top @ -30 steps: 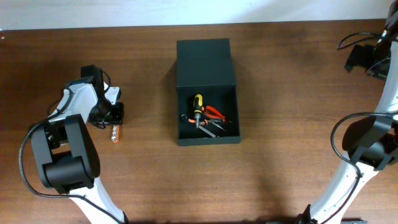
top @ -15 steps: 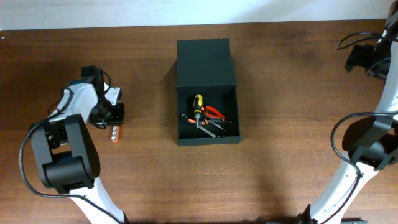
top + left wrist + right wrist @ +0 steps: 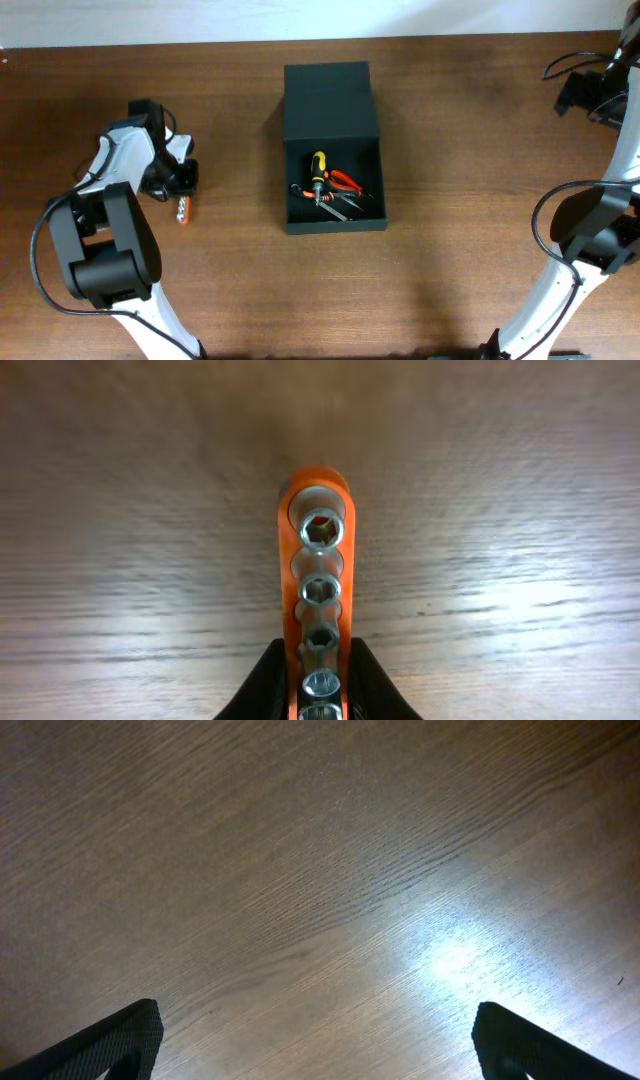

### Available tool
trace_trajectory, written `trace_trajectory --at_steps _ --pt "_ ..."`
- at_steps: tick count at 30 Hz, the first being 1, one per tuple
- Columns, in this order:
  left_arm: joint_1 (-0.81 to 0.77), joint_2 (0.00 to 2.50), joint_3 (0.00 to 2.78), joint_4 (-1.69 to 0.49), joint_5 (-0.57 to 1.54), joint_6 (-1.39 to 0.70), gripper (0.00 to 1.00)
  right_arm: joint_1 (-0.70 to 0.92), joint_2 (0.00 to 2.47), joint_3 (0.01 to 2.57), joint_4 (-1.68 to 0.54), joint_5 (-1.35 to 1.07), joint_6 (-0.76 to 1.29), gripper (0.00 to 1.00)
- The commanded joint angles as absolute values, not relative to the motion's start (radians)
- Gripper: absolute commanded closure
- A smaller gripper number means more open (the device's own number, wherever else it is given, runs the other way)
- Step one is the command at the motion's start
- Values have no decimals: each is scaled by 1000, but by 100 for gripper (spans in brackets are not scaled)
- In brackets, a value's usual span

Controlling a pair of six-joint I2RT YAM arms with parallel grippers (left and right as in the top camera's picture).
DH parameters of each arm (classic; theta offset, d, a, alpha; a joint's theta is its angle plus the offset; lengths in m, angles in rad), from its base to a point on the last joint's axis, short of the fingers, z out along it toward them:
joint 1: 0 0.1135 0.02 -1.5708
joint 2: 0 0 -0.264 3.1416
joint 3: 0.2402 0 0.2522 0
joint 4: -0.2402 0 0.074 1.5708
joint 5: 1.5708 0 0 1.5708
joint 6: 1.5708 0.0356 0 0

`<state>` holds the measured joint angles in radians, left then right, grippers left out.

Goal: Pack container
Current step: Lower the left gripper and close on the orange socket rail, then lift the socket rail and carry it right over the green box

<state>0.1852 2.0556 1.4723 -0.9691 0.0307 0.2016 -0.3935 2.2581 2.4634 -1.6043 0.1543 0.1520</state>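
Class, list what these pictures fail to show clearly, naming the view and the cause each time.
Left wrist: orange socket rail, near end cut off by the bottom edge.
Overhead: left gripper, jaws hidden beneath its own wrist.
Overhead: tools in the container, too small and tangled to count.

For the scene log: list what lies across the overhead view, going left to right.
left gripper clamped on the orange socket holder → container, lid open, with hand tools inside → right arm
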Motion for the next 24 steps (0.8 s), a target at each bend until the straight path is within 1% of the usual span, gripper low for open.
trace_trajectory --at_steps 1,6,9,13,16,19,24 --pt "186 2068 1587 -999 50 202 86 -400 2234 2460 -1604 170 147 1" --pt "186 2068 1707 -1047 80 196 86 -400 2234 2460 -1604 170 147 1" --pt "179 2068 1793 -1075 166 192 86 -400 2234 2460 -1604 170 147 1" --pt "138 2068 1864 -1109 188 173 86 -400 2234 2460 -1604 170 147 1" --pt "72 2068 1915 -1140 188 174 86 -400 2234 2460 -1604 170 147 1" --pt "-36 2068 1954 -1162 187 174 86 -400 2234 2460 -1604 170 147 1" --pt "-269 2068 1979 -1164 187 182 87 -400 2234 2460 -1604 170 147 1"
